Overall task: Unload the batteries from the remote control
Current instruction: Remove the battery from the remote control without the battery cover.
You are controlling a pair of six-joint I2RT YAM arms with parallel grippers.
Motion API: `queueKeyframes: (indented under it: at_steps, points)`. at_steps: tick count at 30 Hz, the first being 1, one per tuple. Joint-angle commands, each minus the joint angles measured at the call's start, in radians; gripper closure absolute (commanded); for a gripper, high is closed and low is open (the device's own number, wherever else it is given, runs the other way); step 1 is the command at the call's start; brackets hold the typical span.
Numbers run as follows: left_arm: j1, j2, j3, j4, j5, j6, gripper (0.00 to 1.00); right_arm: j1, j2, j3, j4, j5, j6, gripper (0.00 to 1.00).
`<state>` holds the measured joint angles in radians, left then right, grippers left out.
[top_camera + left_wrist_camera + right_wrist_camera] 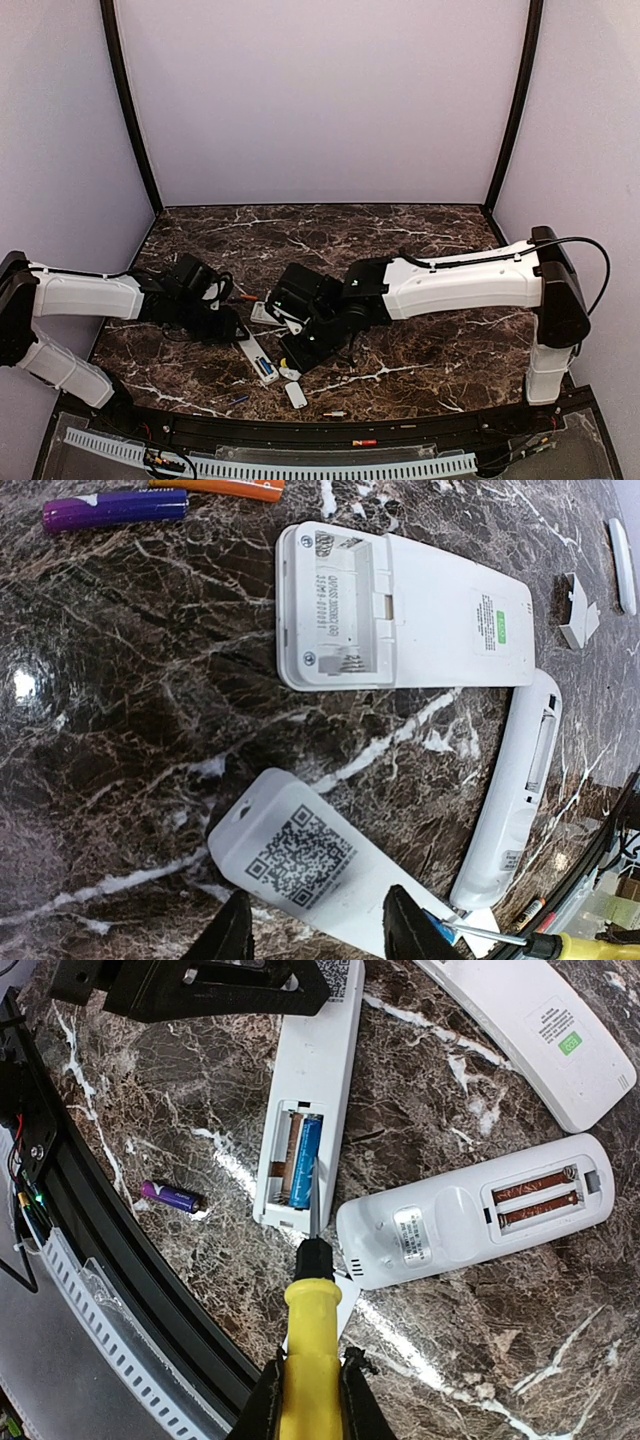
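Observation:
A slim white remote control [310, 1110] lies back up with its compartment open; only a blue battery [306, 1160] sits inside. My right gripper [310, 1400] is shut on a yellow-handled screwdriver [312, 1350], whose blade tip rests beside the blue battery. My left gripper [325, 935] is part open across the same remote's QR-code end [300, 855]. A second remote [470, 1215] holds no batteries. In the top view the grippers [225, 325] [300, 345] are apart, near either end of the slim remote [258, 360].
A wide remote [420, 610] lies with its compartment empty, a curved slim remote [520, 790] beside it. Loose purple [115, 508] [170, 1197] and orange [215, 486] batteries lie on the marble. White covers [578, 610] [296, 393] lie nearby. A black rail [120, 1290] edges the table front.

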<state>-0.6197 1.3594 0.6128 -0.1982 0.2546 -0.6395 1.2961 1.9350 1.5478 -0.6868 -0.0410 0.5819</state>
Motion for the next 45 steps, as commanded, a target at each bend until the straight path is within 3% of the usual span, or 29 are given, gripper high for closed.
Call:
queueKeyframes:
  at_steps: [1,21,45]
  points:
    - [0.002,0.008,0.011,-0.013,0.007,0.012,0.57,0.009,0.032,-0.048,0.074,-0.047,0.008,1.0]
    - [0.002,0.099,-0.046,0.099,0.028,-0.006,0.6,-0.02,0.063,-0.07,0.094,-0.123,0.041,1.0]
    - [0.002,0.087,-0.087,0.147,0.051,-0.037,0.64,-0.133,-0.016,-0.236,0.441,-0.42,0.147,1.0]
